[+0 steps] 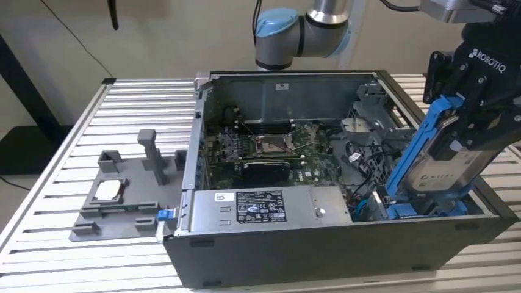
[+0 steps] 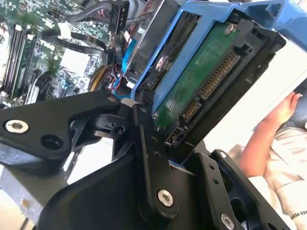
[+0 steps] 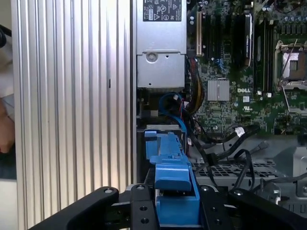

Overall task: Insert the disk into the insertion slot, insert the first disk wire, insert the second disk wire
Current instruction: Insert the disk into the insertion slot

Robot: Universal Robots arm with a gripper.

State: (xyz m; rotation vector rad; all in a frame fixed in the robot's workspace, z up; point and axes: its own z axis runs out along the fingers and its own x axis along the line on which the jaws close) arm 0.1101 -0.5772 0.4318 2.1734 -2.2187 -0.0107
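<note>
My gripper (image 1: 470,125) is shut on the disk (image 1: 446,160), a silver drive in a blue plastic carrier. The disk hangs tilted, its lower end down in the open computer case (image 1: 326,250) at the corner on the exterior view's right. That end reaches the insertion slot (image 1: 404,210), a blue-edged bay. In the second wrist view the disk's green board and connectors (image 2: 204,88) face the camera between the black fingers (image 2: 152,153). The first wrist view has the blue carrier (image 3: 171,179) pointing at the dark bay (image 3: 160,128). Loose black wires (image 3: 230,141) with connectors lie beside the bay.
A green motherboard (image 1: 273,146) and a silver power supply (image 1: 260,207) occupy the case. A grey fixture (image 1: 122,195) stands on the slatted metal table (image 1: 73,159) at the exterior view's left. A person's hand (image 2: 283,110) is near the table edge.
</note>
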